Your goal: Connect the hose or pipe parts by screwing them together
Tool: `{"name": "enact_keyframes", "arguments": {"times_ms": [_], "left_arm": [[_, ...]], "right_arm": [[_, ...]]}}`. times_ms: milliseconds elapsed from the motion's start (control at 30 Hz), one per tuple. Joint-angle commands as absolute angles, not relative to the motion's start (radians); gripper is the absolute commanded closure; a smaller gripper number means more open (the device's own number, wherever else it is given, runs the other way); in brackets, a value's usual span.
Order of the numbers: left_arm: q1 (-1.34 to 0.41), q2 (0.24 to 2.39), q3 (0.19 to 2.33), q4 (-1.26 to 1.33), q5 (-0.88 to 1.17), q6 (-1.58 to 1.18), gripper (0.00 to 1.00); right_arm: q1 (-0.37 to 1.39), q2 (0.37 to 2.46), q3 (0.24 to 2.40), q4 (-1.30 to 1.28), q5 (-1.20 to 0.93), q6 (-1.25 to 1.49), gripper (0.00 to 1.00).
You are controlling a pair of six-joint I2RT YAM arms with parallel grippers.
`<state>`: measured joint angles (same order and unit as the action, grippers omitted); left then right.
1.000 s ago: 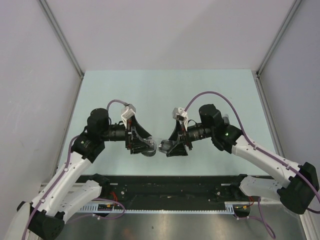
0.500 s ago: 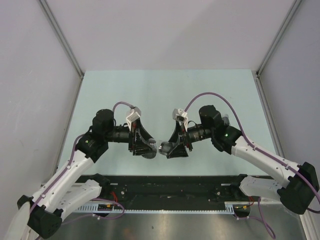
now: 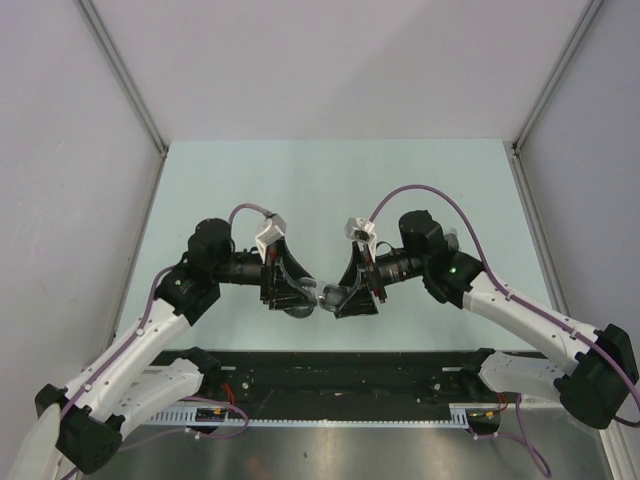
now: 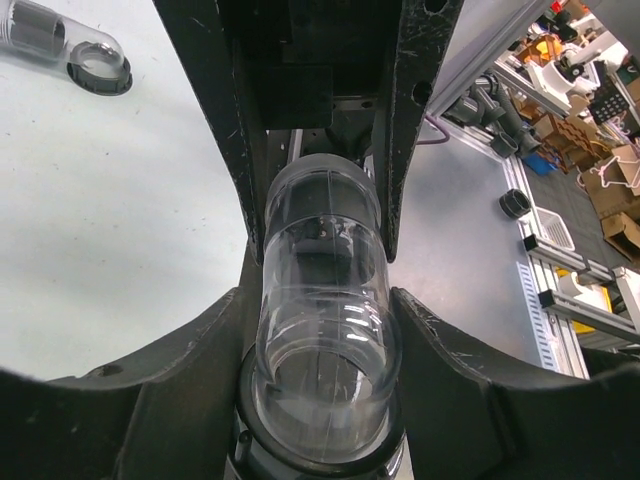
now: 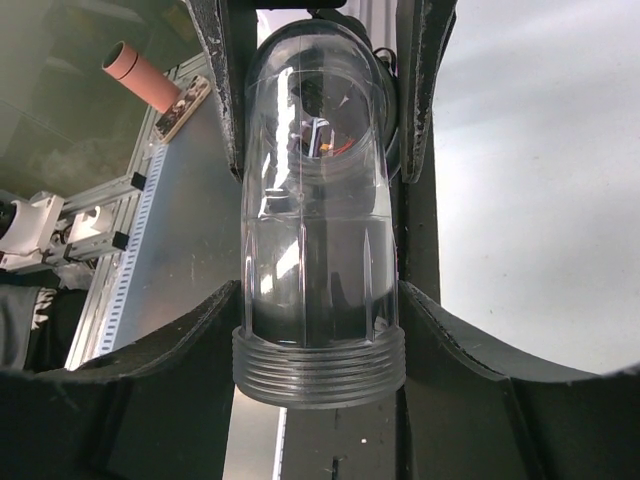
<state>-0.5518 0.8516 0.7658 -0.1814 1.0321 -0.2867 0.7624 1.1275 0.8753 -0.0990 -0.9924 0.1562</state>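
Observation:
Both pipe parts are clear plastic and are held in the air between the two grippers, high over the pale green table. My left gripper has its jaws against both sides of the part with the dark round ring end. Shut on the part with the threaded end is my right gripper. The two parts meet end to end. How far they are joined is hidden.
A third clear tube with a dark ring lies on the table, seen best in the left wrist view. A black rail runs along the near edge. White walls close in the sides and back.
The left gripper's jaws have closed in on the ring-ended part, and its wrist has shifted slightly right toward the other gripper. The right arm has stayed still.

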Motion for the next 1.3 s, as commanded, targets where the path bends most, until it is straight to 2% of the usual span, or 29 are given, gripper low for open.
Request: {"name": "enact_keyframes", "arguments": {"times_ms": [0, 100, 133, 200, 300, 533, 600, 700, 733, 833, 867, 967, 1100, 1267], "left_arm": [[-0.561, 0.847, 0.759, -0.138, 0.990, -0.336, 1.00], [-0.560, 0.856, 0.756, -0.137, 0.939, -0.337, 1.00], [-0.560, 0.862, 0.758, -0.138, 0.925, -0.334, 1.00], [-0.560, 0.864, 0.759, -0.137, 0.879, -0.327, 1.00], [-0.548, 0.880, 0.764, -0.138, 0.790, -0.304, 1.00], [-0.460, 0.939, 0.764, -0.189, 0.595, -0.285, 1.00], [-0.425, 0.943, 0.761, -0.193, 0.601, -0.304, 1.00], [-0.422, 0.937, 0.761, -0.193, 0.644, -0.325, 1.00], [-0.422, 0.934, 0.762, -0.192, 0.652, -0.333, 1.00], [-0.422, 0.911, 0.769, -0.180, 0.692, -0.360, 1.00], [-0.422, 0.905, 0.767, -0.172, 0.705, -0.370, 1.00], [-0.422, 0.884, 0.762, -0.155, 0.767, -0.413, 1.00], [-0.423, 0.867, 0.753, -0.155, 0.813, -0.472, 1.00], [-0.423, 0.841, 0.736, -0.153, 0.830, -0.518, 1.00]], "right_arm": [[0.756, 1.098, 0.885, -0.035, -0.939, 0.163, 0.38], [0.726, 1.066, 0.885, -0.025, -0.839, 0.238, 0.26], [0.716, 1.042, 0.887, -0.028, -0.736, 0.261, 0.17], [0.672, 1.016, 0.887, -0.061, -0.616, 0.316, 0.09], [0.600, 0.977, 0.888, -0.122, -0.453, 0.354, 0.03], [0.441, 0.951, 0.887, -0.322, 0.071, 0.448, 0.05], [0.410, 0.947, 0.887, -0.347, 0.083, 0.425, 0.06], [0.406, 0.954, 0.885, -0.273, -0.211, 0.322, 0.06], [0.429, 0.962, 0.887, -0.250, -0.397, 0.307, 0.06], [0.497, 0.974, 0.855, -0.114, -0.642, 0.327, 0.03], [0.561, 0.976, 0.842, -0.059, -0.662, 0.321, 0.00], [0.728, 0.977, 0.842, -0.054, -0.620, 0.183, 0.00], [0.871, 0.997, 0.842, -0.095, -0.422, 0.004, 0.01], [0.969, 1.100, 0.842, -0.032, -0.233, -0.139, 0.00]]}}
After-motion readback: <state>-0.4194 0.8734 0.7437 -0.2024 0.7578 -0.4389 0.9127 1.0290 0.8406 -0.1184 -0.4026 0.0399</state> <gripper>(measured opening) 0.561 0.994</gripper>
